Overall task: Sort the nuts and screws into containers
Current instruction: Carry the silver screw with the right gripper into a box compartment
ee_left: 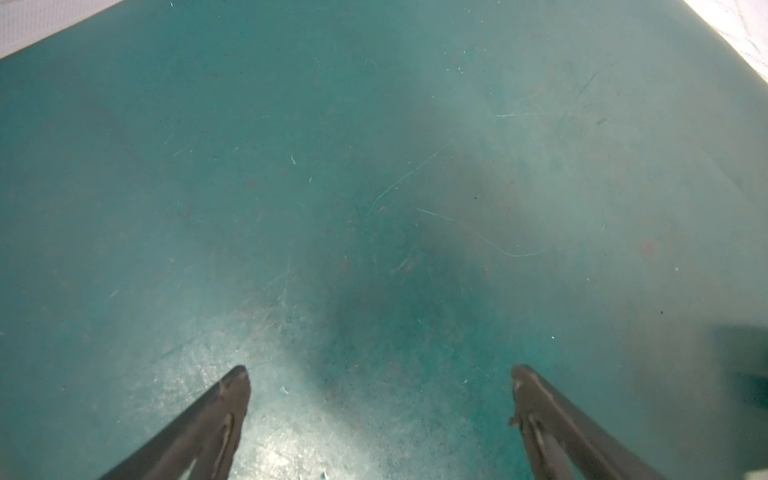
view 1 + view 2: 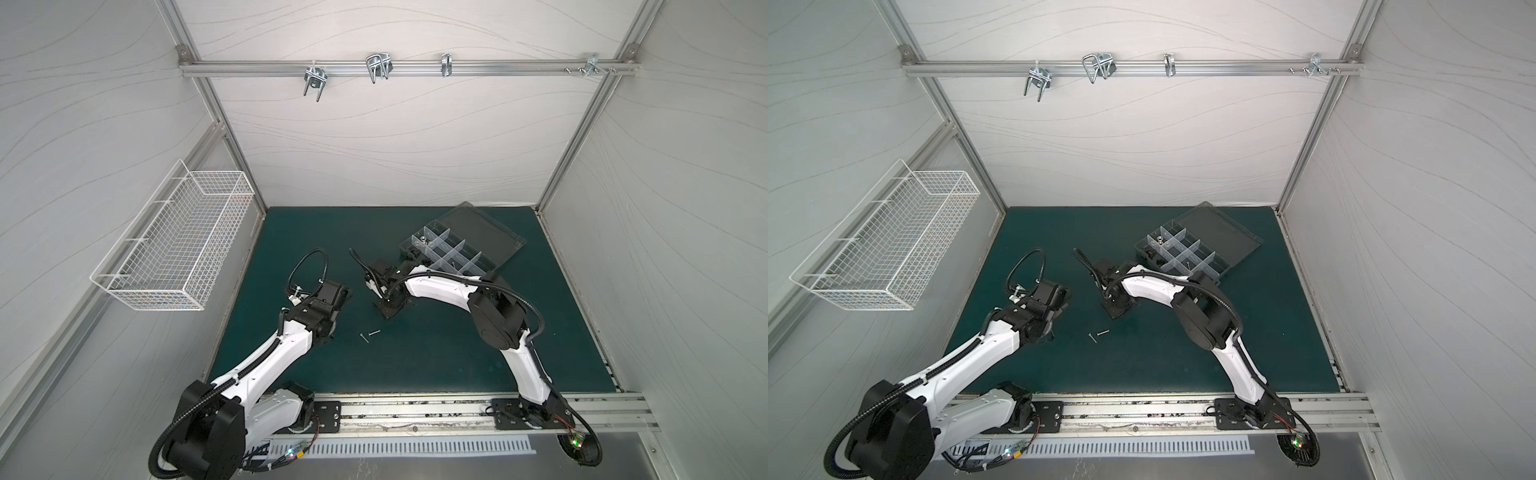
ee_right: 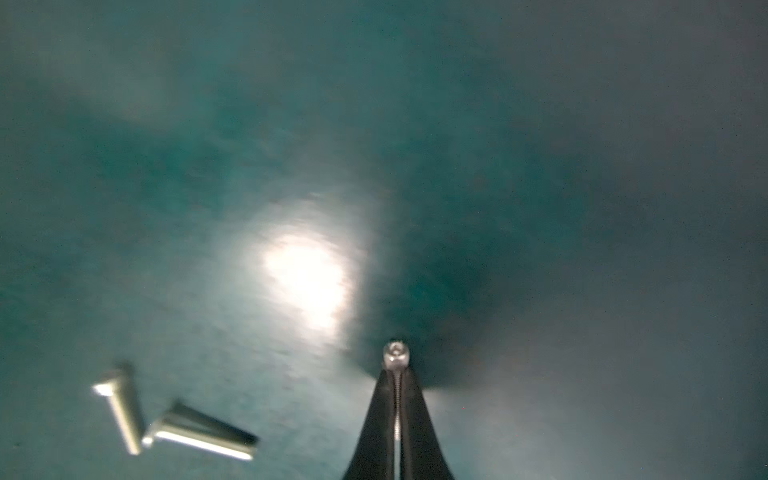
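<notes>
**Entry: sorting of fasteners, one screw in transit**

- **Right end effector** (image 3: 397, 376): pressed together on a thin silver held screw (image 3: 395, 357). The shank is pinched between the fingers and the socket head stands just past the tips. It appears lifted off the green surface (image 3: 540, 187).
- **Left end effector** (image 1: 378, 384): spread wide with nothing between the fingers, over a bare part of the surface and well apart from any fastener.
- **Loose screws** (image 2: 369, 335): two, silver, lying flat on the surface with the head of one nearly touching the tip of the other in a shallow V. In both top views they lie between the two arms, near the right end effector.
- **Organizer box** (image 2: 451, 254): at the far right of the surface, with its clear lid (image 2: 486, 232) folded open behind it.
- **Nuts** (image 2: 422, 240): silver, in one far compartment of the organizer box. The dark pieces in the adjoining compartment are too small to identify.

**Step in hand (judged):** the pick is complete and the carry to the box is due.

**Next move calls for:**
- a swing back over the dividers to a compartment meant for long screws, not the one holding the nuts;
- a low release, with the shank lined up along the compartment so that it does not bridge a divider.

**Outstanding:** the two loose screws.
</notes>
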Robot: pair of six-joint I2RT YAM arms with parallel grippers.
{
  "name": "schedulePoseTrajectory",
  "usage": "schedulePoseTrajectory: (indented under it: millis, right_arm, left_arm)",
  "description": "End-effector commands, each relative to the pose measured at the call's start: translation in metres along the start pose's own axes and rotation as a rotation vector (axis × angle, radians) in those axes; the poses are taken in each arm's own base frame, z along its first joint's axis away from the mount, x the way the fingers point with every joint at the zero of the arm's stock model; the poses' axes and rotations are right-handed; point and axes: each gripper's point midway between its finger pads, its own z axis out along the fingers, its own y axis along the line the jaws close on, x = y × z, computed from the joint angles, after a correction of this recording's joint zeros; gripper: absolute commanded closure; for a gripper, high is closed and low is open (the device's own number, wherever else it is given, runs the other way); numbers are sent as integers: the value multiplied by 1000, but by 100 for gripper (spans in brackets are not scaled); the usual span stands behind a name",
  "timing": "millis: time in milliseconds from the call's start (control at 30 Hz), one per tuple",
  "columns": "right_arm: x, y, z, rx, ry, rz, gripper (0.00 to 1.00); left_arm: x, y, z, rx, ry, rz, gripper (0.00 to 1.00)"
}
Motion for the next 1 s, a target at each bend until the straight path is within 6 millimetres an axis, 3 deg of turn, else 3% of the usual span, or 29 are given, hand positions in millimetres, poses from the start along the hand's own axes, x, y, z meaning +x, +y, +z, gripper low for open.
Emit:
schedulePoseTrajectory:
  millis: [0, 500, 967]
  right_arm:
    - [-1, -16, -22, 21, -26, 36, 100]
    - [-24, -90, -87, 99, -177, 151, 100]
    - [-2, -210, -130, 227, -252, 396, 100]
  left_arm:
    - [-3, 1, 1, -12, -10, -2, 1]
    - [-3, -1, 1, -11, -7, 3, 1]
    - [0, -4, 3, -7, 4, 8, 1]
